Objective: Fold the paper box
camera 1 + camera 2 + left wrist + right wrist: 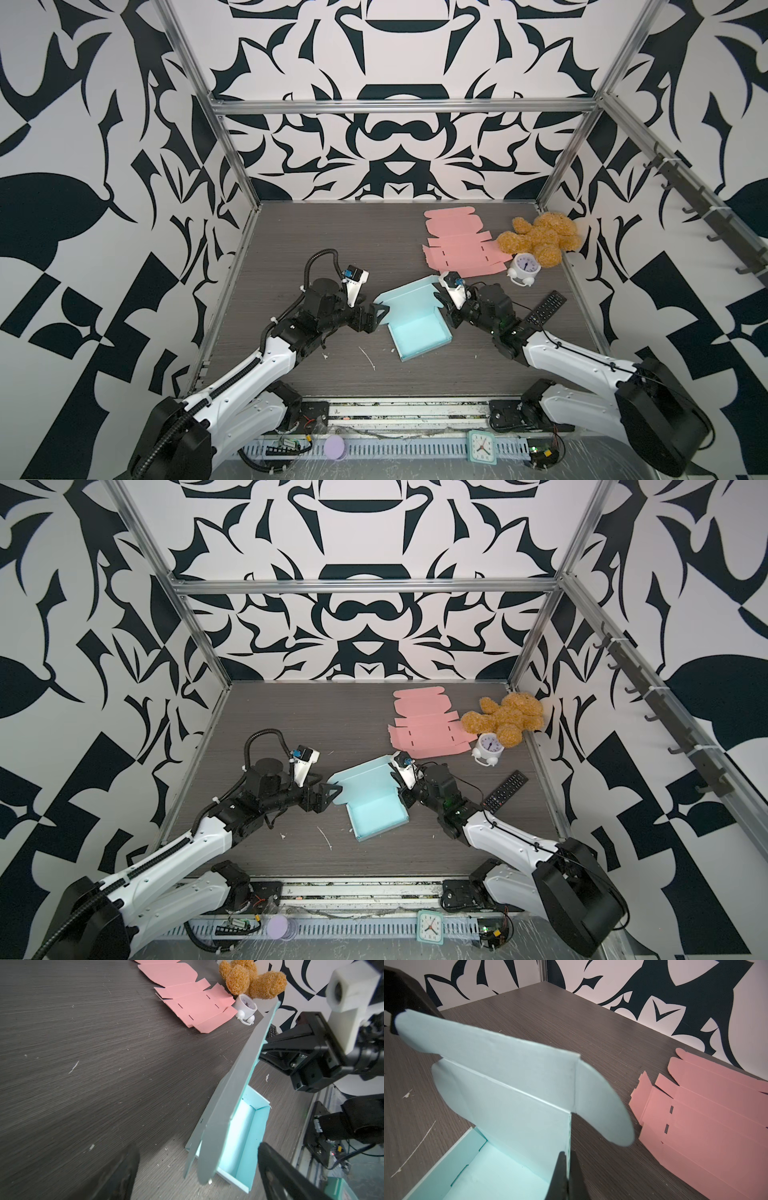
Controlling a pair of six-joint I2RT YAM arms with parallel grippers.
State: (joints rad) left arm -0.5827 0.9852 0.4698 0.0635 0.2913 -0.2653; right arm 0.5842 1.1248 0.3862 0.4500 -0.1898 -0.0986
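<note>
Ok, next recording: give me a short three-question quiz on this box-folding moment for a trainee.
1. True or false: the pink box blank is already folded into a box.
2. The right jaws are shut on: A) the blue box B) the remote C) the teddy bear.
3. Fill in: the left jaws stand ___.
Key: 1 false, it lies flat; 2 A; 3 open.

Teal box (419, 336) center frame, lid open; left gripper (376, 307) at lid's left corner, right gripper (443, 309) at box's right side. Pink flat blank (457, 245) upper right.
</note>
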